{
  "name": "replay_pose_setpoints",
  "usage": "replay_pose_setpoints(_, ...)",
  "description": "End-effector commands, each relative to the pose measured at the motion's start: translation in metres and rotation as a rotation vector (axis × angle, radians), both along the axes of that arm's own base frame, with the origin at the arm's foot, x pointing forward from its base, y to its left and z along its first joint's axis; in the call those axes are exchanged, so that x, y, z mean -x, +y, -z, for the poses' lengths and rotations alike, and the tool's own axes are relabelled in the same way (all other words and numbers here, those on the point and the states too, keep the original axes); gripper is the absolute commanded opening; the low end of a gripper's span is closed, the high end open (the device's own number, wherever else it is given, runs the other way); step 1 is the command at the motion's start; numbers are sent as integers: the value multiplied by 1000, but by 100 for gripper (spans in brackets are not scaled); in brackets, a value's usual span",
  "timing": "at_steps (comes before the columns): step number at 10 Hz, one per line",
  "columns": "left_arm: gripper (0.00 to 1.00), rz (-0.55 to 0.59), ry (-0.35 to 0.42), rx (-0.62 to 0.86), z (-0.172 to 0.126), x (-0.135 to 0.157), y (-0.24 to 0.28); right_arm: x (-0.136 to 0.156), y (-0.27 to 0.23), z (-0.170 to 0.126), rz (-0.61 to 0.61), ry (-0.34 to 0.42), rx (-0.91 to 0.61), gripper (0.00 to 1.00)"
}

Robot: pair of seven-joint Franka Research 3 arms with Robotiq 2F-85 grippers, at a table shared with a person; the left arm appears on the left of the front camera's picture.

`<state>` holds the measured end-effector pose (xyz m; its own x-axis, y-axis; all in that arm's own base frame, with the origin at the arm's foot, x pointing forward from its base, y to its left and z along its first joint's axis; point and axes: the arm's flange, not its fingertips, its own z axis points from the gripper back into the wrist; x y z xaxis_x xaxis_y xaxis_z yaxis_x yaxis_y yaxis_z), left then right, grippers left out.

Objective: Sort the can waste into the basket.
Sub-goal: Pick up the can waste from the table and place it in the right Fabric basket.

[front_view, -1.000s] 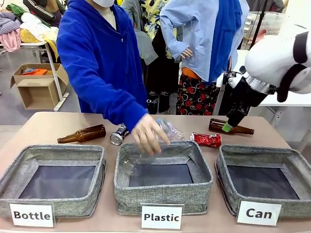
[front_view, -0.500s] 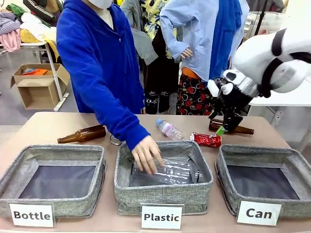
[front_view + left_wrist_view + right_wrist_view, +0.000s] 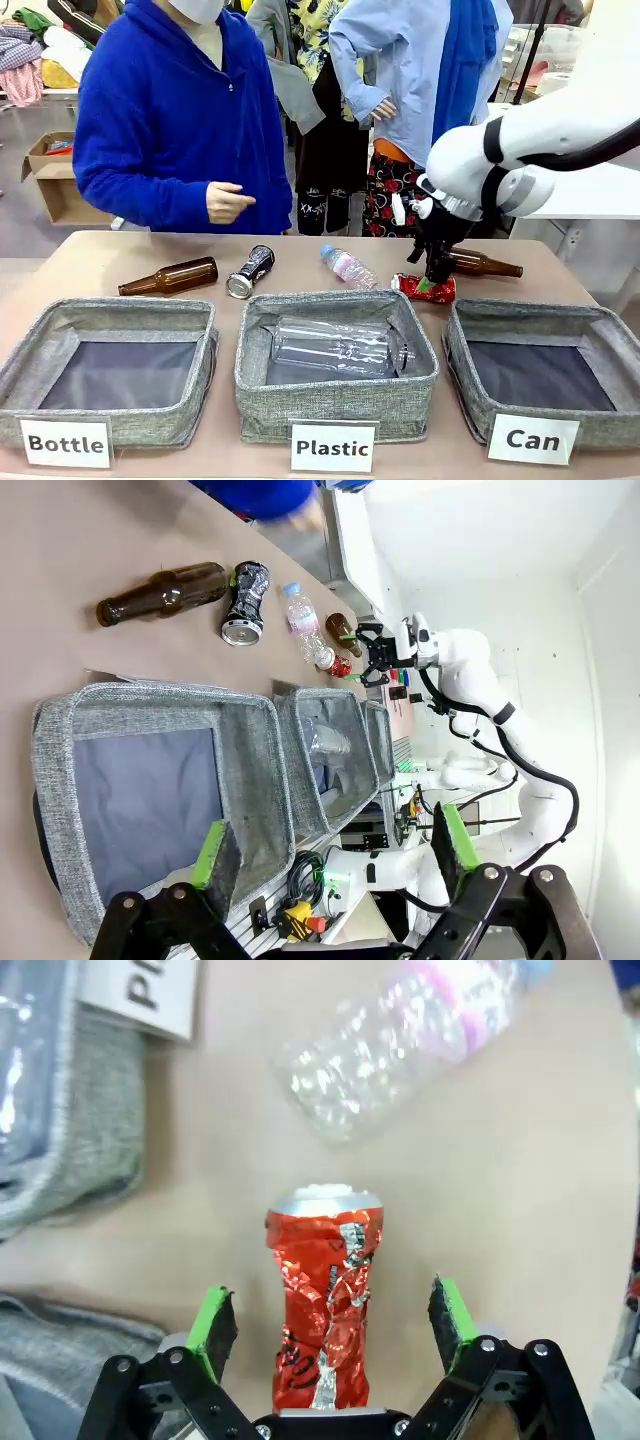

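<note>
The crushed red can [image 3: 423, 288] lies on the table behind the gap between the middle and right bins. My right gripper [image 3: 428, 280] is down over it, open. In the right wrist view the red can [image 3: 322, 1300] lies between the green pads [image 3: 214, 1322], which stand apart from its sides. The black can [image 3: 250, 271] with a silver end lies behind the middle bin, also visible in the left wrist view [image 3: 243, 602]. The grey "Can" basket [image 3: 530, 312] stands at front right, nothing in it. My left gripper [image 3: 330, 835] hangs open to the left of the left bin, holding nothing.
The "Plastic" bin [image 3: 260, 385] holds a clear bottle [image 3: 335, 350]; the "Bottle" bin [image 3: 110, 312] is at left. Brown bottles [image 3: 170, 276] [image 3: 485, 264] and a small clear bottle [image 3: 348, 266] lie behind the bins. The person's hand [image 3: 225, 202] is held at the waist.
The person dropped a clear bottle into the "Plastic" bin and drew the hand back. My right gripper swung left and down onto the red can.
</note>
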<state>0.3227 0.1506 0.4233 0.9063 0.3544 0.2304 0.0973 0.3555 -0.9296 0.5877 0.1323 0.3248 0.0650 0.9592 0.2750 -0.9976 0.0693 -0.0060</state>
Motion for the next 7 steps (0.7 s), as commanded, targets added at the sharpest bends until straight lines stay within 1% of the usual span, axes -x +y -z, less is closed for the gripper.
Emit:
replay_pose_setpoints(1, 100, 11, -26, -1, 0, 1, 1, -9, 1, 10, 42, 27, 83, 100)
replay_pose_setpoints(2, 100, 11, -26, -1, 0, 1, 1, -7, 0, 16, 37, 47, 91, 100)
replay_pose_setpoints(4, 100, 11, -26, -1, 0, 1, 1, -6, -2, 23, 63, 39, 104, 100)
replay_pose_setpoints(6, 100, 11, -26, -1, 0, 1, 1, -5, -4, 27, 72, 51, 98, 100)
replay_pose_setpoints(7, 100, 11, -26, -1, 0, 1, 1, -5, -4, 28, 75, 58, 109, 45)
